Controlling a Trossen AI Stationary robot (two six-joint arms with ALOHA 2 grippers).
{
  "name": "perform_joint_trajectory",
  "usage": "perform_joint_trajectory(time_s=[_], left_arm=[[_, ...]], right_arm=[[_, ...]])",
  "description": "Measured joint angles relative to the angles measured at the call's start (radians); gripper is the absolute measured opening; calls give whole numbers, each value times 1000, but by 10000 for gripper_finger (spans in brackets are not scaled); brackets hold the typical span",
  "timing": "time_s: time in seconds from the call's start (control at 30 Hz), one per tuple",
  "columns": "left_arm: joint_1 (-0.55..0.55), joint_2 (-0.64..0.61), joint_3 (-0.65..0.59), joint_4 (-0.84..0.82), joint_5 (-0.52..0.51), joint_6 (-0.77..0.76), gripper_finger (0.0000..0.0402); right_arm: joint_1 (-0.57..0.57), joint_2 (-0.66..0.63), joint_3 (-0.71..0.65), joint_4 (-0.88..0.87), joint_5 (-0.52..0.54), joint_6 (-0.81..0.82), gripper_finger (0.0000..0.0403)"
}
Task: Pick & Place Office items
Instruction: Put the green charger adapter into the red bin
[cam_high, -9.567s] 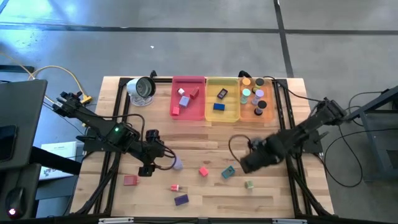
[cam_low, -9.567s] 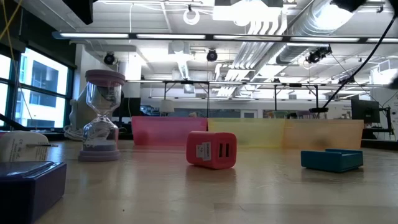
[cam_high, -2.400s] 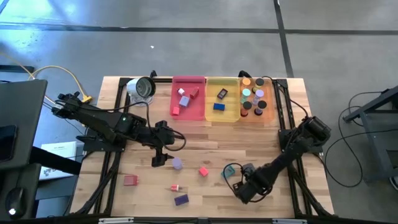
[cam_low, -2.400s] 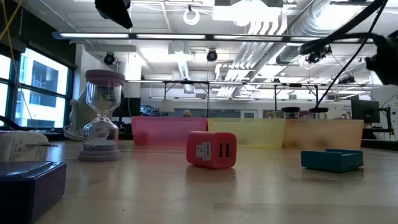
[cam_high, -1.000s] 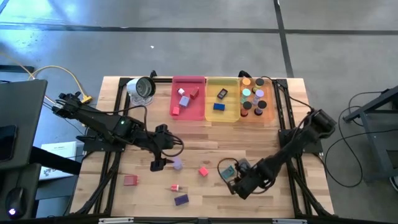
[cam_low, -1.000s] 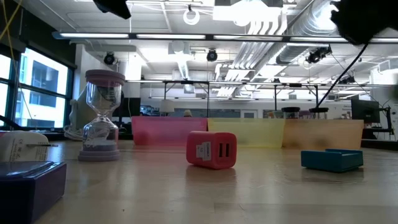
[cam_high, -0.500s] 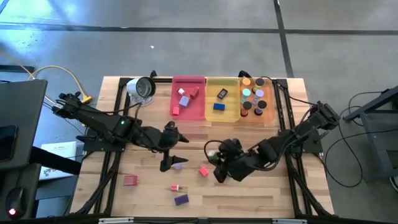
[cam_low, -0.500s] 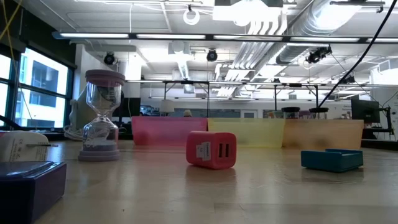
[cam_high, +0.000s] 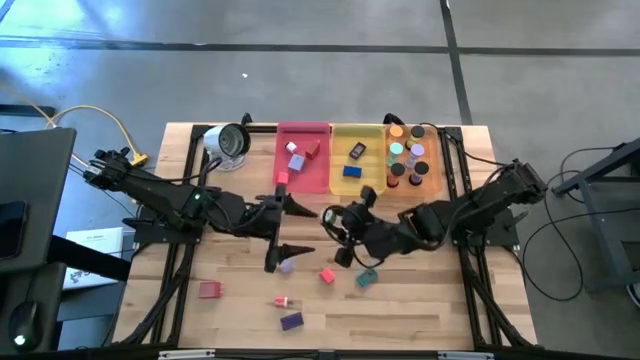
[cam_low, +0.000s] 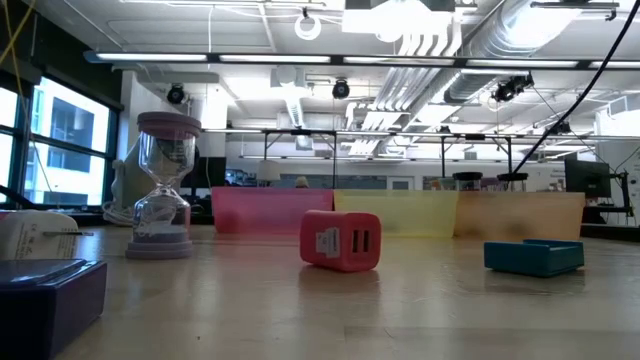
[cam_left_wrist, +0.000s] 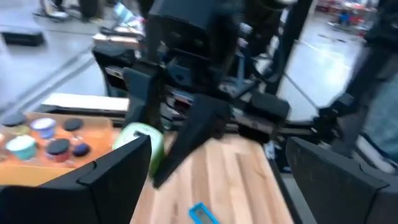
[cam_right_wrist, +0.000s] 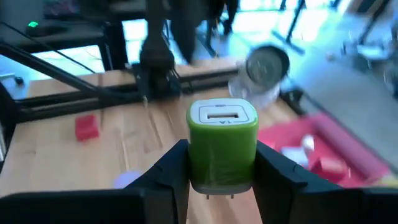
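High view showed the table with a round silver-and-white object at its far left corner and three trays side by side along the far edge: a pink tray, a yellow tray and an orange tray, each holding several small pieces. The left arm reached in from the left, and the left gripper was raised over the middle of the table with its two fingers spread wide and nothing between them. A lavender cylinder lay just beside its nearer fingertip. Loose items lay on the near part of the table: a red block at the left, a small pink piece, a purple block, a red cube and a teal block. The right arm reached in from the right, and the right gripper was held above the table centre, near the left gripper but apart from it. Right wrist view showed its fingers clamped on a green charger plug, lifted off the wood with its USB face upward. Low view showed a hourglass, the red cube and the teal block resting on the table, with no gripper in that picture.
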Motion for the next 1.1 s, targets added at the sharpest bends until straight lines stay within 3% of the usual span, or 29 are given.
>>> perform_joint_trajectory(time_s=[0.2,0.43,0.77,1.1], left_arm=[[16,0,0,84,-44,96,363],[21,0,0,100,-122,181,363],[35,0,0,96,-135,230,363],[48,0,0,96,-133,223,363]], right_arm=[[-9,-10,0,112,-17,-206,121],[-11,-31,-1,117,-8,-291,121],[-18,-51,-1,162,-48,-403,121],[-68,-51,-1,237,-222,-420,121]])
